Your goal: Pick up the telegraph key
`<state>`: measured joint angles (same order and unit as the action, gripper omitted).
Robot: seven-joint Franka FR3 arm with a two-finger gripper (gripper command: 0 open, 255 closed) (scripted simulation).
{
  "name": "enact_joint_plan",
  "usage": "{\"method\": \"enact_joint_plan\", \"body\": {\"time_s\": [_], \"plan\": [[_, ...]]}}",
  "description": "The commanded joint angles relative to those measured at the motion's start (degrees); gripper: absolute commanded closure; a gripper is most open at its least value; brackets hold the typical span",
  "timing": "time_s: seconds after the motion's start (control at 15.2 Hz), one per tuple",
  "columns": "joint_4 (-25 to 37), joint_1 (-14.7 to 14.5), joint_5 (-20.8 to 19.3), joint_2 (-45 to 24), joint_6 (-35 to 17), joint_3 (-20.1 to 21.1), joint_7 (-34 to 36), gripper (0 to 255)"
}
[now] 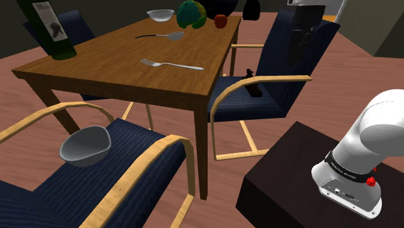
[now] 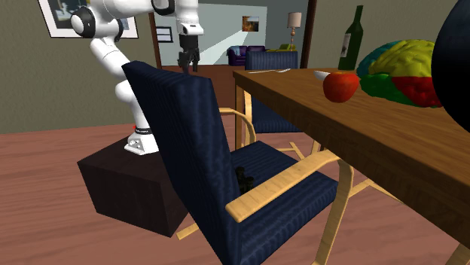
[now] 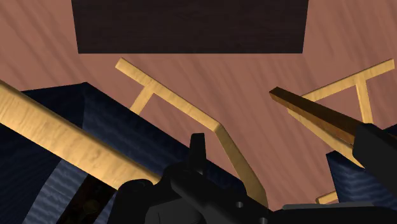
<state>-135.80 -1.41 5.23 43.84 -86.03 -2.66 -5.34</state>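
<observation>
Brown floor, and a blue chair (image 2: 188, 128) beside the surface (image 2: 361, 124). On its seat sits the small black telegraph key (image 2: 243, 179). It looks hard and a bit heavy, so I would grab its base. The gripper (image 2: 188, 64) hangs high above it, fingers apart.

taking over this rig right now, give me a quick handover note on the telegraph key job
Gripper: open and empty, high up by the top of the blue armchair, well above its seat.
Telegraph key: a small dark thing lying on that armchair's seat, between the wooden armrests, next to the wooden table.
Done: nothing yet; the key is untouched.
Left: bring the gripper down over the seat, probably keeping clear of the chair back and armrests, then close on the key and lift it.
</observation>
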Motion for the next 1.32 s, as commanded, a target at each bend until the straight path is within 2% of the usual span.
{"method": "enact_joint_plan", "body": {"time_s": [0.0,0.59,1.25], "plan": [[0.0,0.0,0.0,0.0,0.0,0.0,0.0,0],[1.0,3.4,-1.5,-14.9,-14.8,-2.9,1.4,0],[8.0,6.5,-1.0,-33.6,-27.4,-6.7,2.5,0]]}}
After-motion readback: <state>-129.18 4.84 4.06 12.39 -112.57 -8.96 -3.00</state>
